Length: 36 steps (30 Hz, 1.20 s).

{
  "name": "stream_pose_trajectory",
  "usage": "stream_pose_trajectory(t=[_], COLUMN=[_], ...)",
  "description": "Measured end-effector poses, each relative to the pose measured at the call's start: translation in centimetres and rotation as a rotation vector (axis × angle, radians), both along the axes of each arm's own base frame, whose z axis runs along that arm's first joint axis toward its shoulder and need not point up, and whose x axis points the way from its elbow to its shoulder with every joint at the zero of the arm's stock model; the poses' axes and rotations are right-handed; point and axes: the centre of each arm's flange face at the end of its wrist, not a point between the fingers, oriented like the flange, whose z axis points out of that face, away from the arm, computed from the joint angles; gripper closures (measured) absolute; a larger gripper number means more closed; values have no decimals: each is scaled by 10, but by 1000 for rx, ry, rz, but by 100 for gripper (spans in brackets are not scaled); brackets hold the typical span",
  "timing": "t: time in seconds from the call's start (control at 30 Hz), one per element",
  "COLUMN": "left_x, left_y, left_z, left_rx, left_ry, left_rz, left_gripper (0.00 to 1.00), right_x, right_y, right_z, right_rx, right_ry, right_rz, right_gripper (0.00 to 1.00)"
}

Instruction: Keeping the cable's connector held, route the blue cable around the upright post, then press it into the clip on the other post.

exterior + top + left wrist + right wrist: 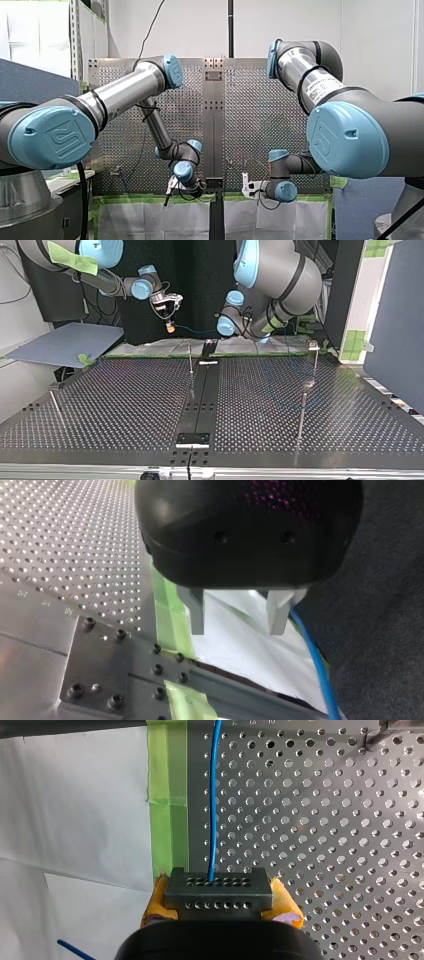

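Right wrist view: my right pincer is clamped on the connector, with the blue cable running ahead over the bench. My left pincer gapes, the cable just outside it; closing now could miss.

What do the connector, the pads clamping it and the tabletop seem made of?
Connector: matte grey, rows of drilled holes; metal or hard plastic, can't tell which. Pads: yellow, ragged-edged, likely soft rubber or foam. Table: perforated sheet metal, dull silver sheen.
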Motion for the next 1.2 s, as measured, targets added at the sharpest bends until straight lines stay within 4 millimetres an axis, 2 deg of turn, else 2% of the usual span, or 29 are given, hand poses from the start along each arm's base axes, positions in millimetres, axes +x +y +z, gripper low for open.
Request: stream_pose_trajectory(t=[0.07,0.1,0.17,0.2,0.23,0.43,0.77,1.2], left_x=[1,2,3,3,3,2,4,-2], left_y=[1,2,3,3,4,10,10,1], left_z=[0,0,0,0,0,1,26,29], left_rx=[-5,-8,-15,-17,-17,2,-2,-75], left_ry=[5,8,15,19,23,66,101,132], left_rz=[-15,-22,-35,-42,-50,-110,-204,-273], left_gripper=[25,25,12,12,2,2,2,2], right_x=[0,0,0,1,1,2,3,4], right_y=[0,-1,-1,-1,-1,-1,0,0], right_z=[0,0,1,1,1,1,0,1], right_rx=[-1,-2,-3,-3,-4,-6,-7,-9], right_ry=[0,-1,-1,-1,-1,-2,-3,-7], right_rz=[0,0,0,0,1,3,5,7], right_gripper=[100,100,100,100,100,100,100,100])
